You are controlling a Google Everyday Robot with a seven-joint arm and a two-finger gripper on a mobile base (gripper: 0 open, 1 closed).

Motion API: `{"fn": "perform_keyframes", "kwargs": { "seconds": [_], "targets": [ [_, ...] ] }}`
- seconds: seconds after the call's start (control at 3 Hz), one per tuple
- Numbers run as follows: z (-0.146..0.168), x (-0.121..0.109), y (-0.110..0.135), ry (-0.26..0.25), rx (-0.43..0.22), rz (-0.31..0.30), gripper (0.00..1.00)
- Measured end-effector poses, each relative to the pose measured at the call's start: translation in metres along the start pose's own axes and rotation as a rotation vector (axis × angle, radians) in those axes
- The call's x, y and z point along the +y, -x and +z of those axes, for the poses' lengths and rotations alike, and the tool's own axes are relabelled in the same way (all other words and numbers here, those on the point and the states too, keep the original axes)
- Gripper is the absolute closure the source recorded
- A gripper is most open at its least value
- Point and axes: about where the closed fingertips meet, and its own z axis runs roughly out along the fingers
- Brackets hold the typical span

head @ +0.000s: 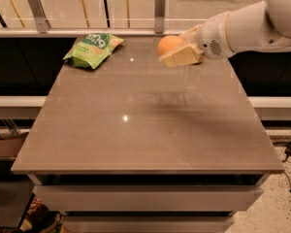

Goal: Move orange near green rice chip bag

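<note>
The orange (170,45) is round and smooth, held between the cream fingers of my gripper (176,49) above the far middle of the table. The gripper is shut on it and reaches in from the right on a white arm. The green rice chip bag (92,49) lies flat at the far left corner of the table, light green with white lettering. The orange is well to the right of the bag, about a bag's length away. The gripper casts a shadow on the table below.
The grey-brown table (136,130) has drawers under its front edge. A rail with metal posts (159,4) runs behind the far edge. The bronze can is hidden behind the gripper and arm.
</note>
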Motion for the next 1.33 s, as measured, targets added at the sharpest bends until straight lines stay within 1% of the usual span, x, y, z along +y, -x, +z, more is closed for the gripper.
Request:
{"fn": "perform_keyframes", "kwargs": {
  "seconds": [0.33,0.67,1.0,1.33],
  "targets": [
    [0.033,-0.017,0.018,-0.057,0.018,-0.015,1.00],
    [0.064,-0.036,0.025,-0.106,0.058,-0.031,1.00],
    [0.095,-0.050,0.023,-0.111,0.106,-0.043,1.00],
    [0.122,-0.053,0.017,-0.094,0.148,-0.054,1.00]
  ]
}}
